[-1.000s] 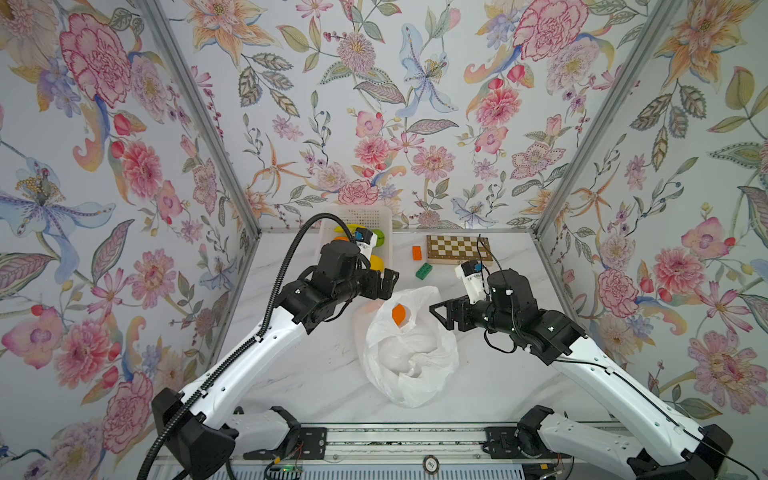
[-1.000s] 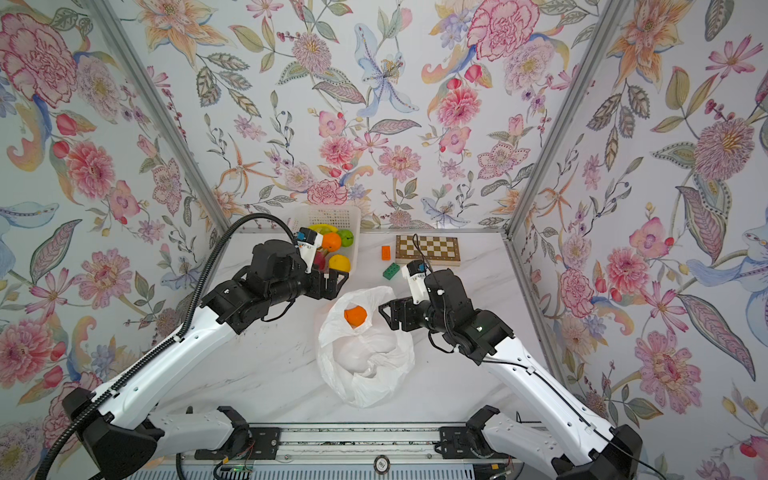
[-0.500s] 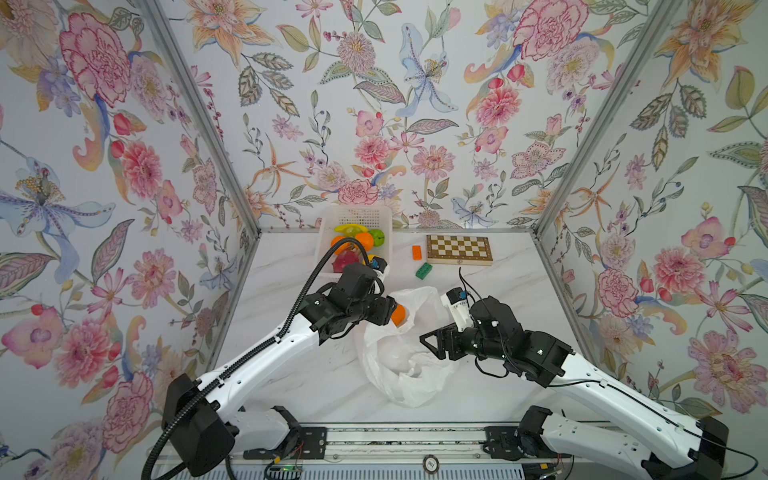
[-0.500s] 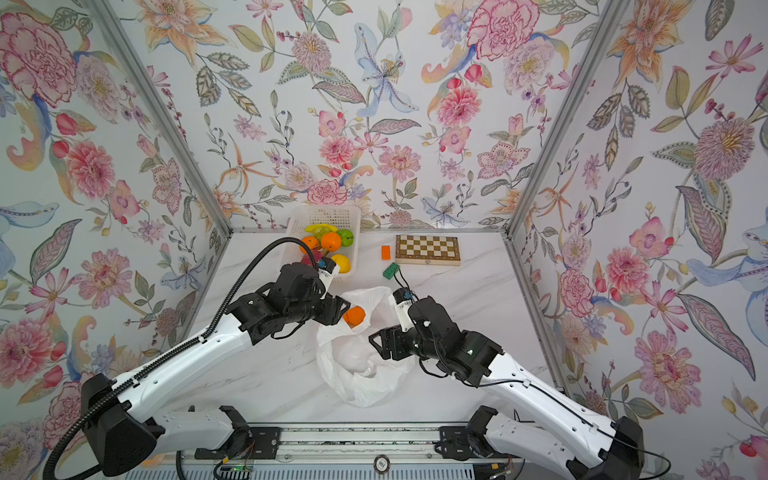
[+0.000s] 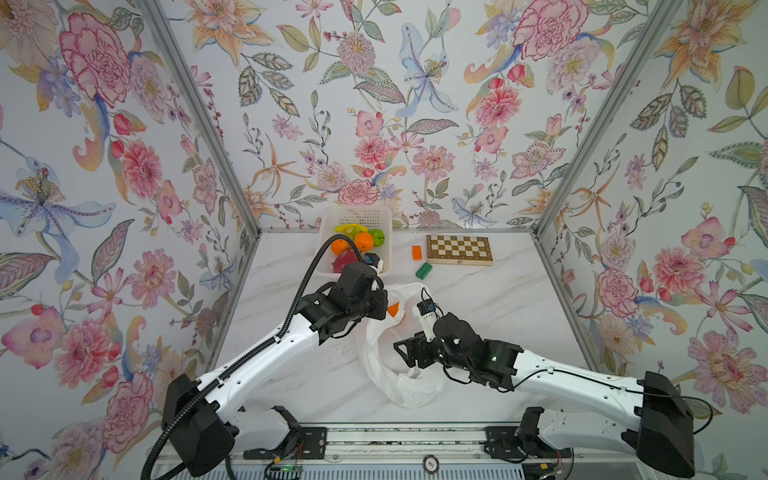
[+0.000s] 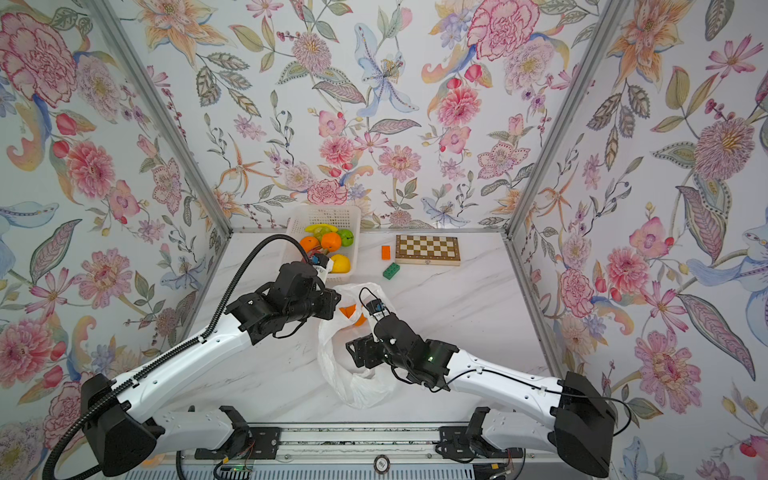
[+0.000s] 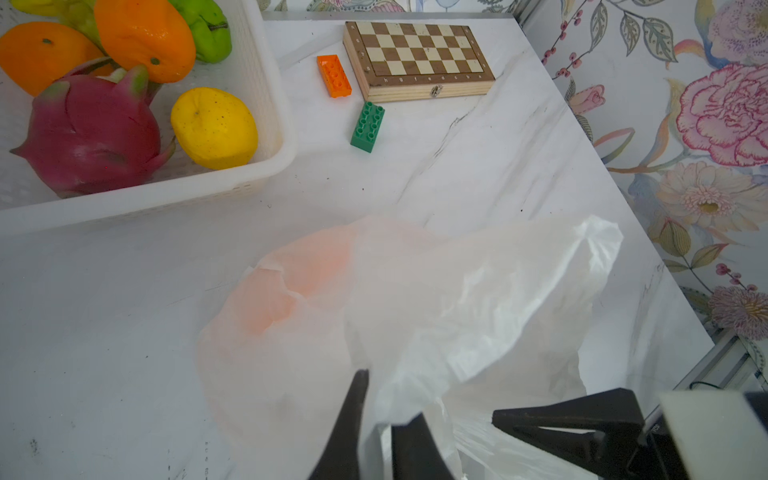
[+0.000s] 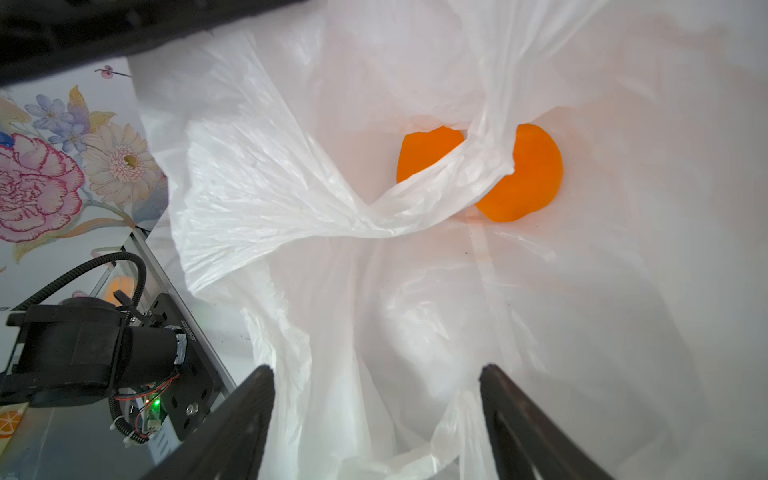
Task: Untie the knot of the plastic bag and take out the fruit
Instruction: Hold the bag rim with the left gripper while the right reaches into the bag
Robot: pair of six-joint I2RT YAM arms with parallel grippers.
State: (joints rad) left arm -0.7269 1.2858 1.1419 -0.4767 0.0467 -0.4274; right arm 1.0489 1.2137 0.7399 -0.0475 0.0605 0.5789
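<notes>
The white plastic bag (image 5: 399, 382) (image 6: 353, 386) lies crumpled mid-table with its mouth open. No tied knot shows; a twisted handle strip (image 8: 374, 208) crosses in front of an orange (image 8: 523, 178) (image 5: 394, 309) lying inside. My left gripper (image 7: 384, 415) (image 5: 384, 305) is shut on a fold of the bag's film at the far rim. My right gripper (image 8: 376, 382) (image 5: 401, 351) stands open inside the bag's mouth, with loose film between its fingers. Other fruit lies in the white basket (image 7: 274, 124): a dragon fruit (image 7: 91, 137), a yellow fruit (image 7: 214, 129) and oranges (image 7: 145, 37).
The basket (image 5: 353, 216) stands at the back wall, just behind the left wrist. A chessboard (image 5: 459, 249), an orange brick (image 5: 416, 252) and a green brick (image 5: 424, 270) lie at the back right. Floral walls enclose three sides.
My left gripper came away from the basket down to the bag's far rim and closed on the film. My right gripper slid lower into the bag's mouth, staying open.
</notes>
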